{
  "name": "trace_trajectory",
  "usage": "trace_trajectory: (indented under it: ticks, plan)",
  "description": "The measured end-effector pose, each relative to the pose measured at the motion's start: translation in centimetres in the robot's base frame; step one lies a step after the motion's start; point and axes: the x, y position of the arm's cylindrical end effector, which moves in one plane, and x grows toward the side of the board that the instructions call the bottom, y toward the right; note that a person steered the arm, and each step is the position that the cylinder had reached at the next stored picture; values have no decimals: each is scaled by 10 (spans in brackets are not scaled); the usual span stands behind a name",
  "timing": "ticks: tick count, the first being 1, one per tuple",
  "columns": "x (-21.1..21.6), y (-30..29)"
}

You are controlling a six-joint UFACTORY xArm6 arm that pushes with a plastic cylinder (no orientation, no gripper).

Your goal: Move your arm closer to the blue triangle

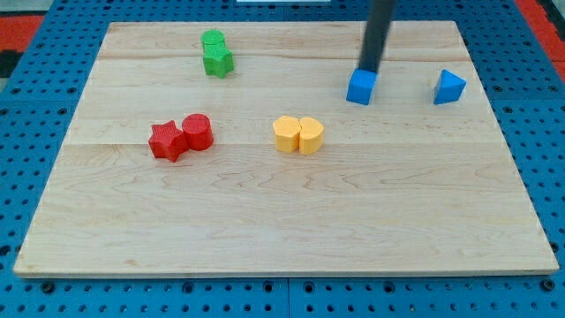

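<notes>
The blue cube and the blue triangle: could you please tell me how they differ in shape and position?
The blue cube has square faces, while the blue triangle is a wedge with a slanted top. The blue cube sits right against my tip, which is just behind it; the blue triangle stands alone, off to the view's right of the cube and tip. Both are the same blue, similar in size, and rest on the wooden board near the view's top right.

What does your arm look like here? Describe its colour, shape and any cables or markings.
Only my rod shows: a straight, dark grey to black cylinder entering from the view's top, plain and smooth, with no visible cables, markings or sleeves. It ends at my tip, which sits at the top edge of the blue cube, to the view's left of the blue triangle. The rest of the arm is out of frame.
</notes>
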Motion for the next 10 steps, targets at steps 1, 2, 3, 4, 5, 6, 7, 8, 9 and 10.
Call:
trace_trajectory:
  ticks: [1, 2, 3, 4, 5, 6, 7, 8, 9, 10]
  plan:
    - [-15, 22]
    - [-33, 94]
    - [-14, 150]
    - [8, 176]
    - [15, 189]
    - [11, 189]
    - [9, 189]
    - [10, 187]
    - [22, 174]
    - [23, 153]
